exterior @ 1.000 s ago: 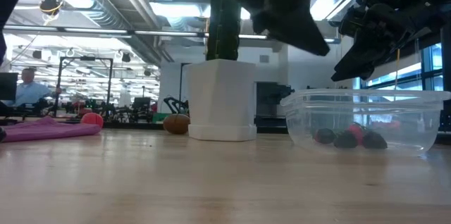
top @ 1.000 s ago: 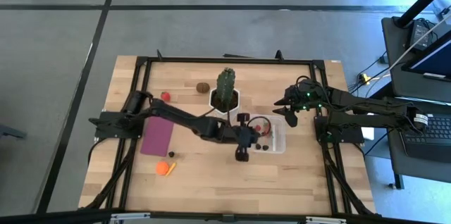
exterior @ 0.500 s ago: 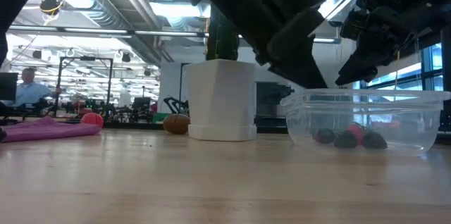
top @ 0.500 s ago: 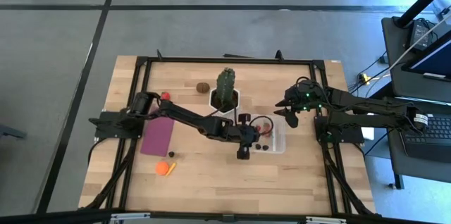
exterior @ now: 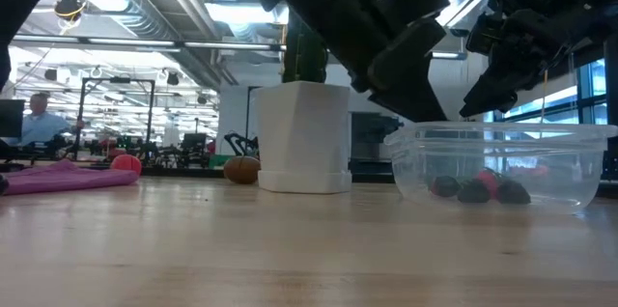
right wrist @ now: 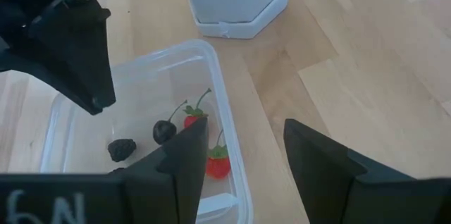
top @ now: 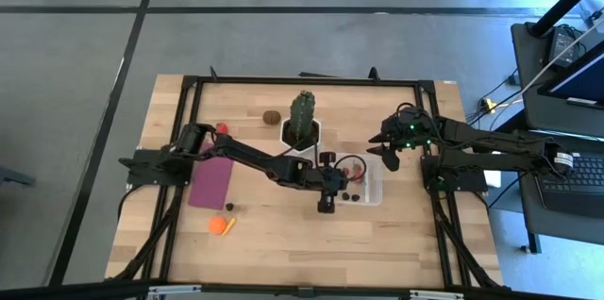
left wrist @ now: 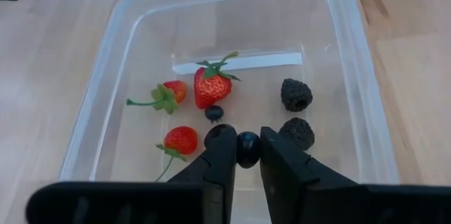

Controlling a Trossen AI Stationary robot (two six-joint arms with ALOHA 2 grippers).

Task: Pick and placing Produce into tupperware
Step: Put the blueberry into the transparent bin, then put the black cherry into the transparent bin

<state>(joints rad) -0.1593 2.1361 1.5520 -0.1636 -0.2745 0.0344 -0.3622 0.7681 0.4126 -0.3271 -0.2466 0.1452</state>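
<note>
Left wrist view: small dark berry (left wrist: 247, 148) pinched between the left fingers (left wrist: 222, 155), so it can drop | clear tupperware (left wrist: 366, 111) right under them, holding strawberries (left wrist: 211, 86), blackberries (left wrist: 296, 94) | right fingers (right wrist: 197, 153) spread, holding nothing, waiting above the tupperware's edge.

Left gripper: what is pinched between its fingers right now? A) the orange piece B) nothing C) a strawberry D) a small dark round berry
D: the left gripper, held over the tupperware, is shut on a small dark berry; strawberries lie below.
</note>
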